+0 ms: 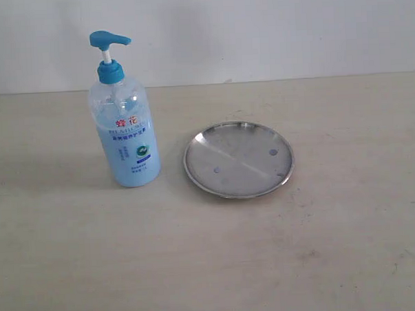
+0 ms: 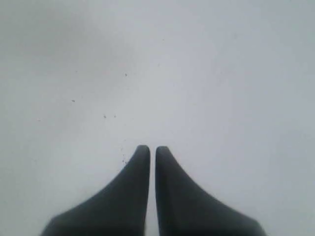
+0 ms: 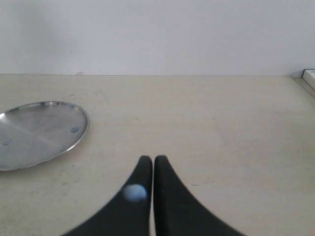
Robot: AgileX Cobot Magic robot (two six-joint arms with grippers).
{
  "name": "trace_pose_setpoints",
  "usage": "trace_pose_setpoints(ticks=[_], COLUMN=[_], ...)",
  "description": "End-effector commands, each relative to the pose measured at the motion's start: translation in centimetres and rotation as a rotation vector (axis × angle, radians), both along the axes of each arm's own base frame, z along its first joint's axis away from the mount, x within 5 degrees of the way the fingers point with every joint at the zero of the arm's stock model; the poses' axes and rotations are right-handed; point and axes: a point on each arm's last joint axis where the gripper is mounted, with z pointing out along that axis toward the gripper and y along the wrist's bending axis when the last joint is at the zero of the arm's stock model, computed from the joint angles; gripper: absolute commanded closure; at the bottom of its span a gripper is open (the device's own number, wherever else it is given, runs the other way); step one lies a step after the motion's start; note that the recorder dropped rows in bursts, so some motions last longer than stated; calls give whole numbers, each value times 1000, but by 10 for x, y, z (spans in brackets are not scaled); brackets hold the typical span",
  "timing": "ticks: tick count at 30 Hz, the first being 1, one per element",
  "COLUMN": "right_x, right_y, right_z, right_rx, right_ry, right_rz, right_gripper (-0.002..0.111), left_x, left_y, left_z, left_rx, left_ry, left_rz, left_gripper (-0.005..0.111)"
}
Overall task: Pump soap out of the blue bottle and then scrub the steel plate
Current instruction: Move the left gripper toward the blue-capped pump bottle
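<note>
Upright blue bottle (image 1: 123, 125), spout toward adjacent steel plate (image 1: 239, 161); open table (image 1: 212, 265) around; left gripper (image 2: 152, 149), right gripper (image 3: 153, 159) closed, empty.

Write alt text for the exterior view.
The blue bottle of pale soap stands upright on a light table, its pump head pointing right toward the steel plate, which lies flat beside it without touching.
</note>
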Motion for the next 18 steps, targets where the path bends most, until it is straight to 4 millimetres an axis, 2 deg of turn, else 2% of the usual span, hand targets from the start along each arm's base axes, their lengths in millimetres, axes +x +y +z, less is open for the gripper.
trace_pose_setpoints(ticks=[1,3,6,9,11,13,14,15,16,17,18], right_x=[0,0,0,0,0,0,0,0,0,0,0], right_y=[0,0,0,0,0,0,0,0,0,0,0], right_z=[-1,-1,-1,-1,-1,-1,-1,-1,-1,-1,-1], right_rx=[-9,-9,-9,-9,-9,-9,-9,-9,-9,-9,-9], right_ry=[-4,-4,-4,-4,-4,-4,-4,-4,-4,-4,-4], right_rz=[-5,-5,-5,-5,-5,-5,-5,-5,-5,-5,-5], right_gripper=[109,109,109,109,109,109,109,109,109,109,109], left_x=[6,17,52,102,133,154,163,177,182,189,192], left_y=[-2,-8,-20,-28,-34,-36,-36,-32,-30,-30,-33], left_z=[0,16,41,43,27,9,-3,-24,-33,-48,-56], left_rx=[93,258,583,626,557,467,426,348,327,349,393], left_ry=[73,117,222,353,418,457,479,518,525,514,502], left_rz=[25,34,24,-69,-159,-211,-223,-190,-170,-154,-180], left_gripper=[103,103,103,103,103,103,103,103,103,103,103])
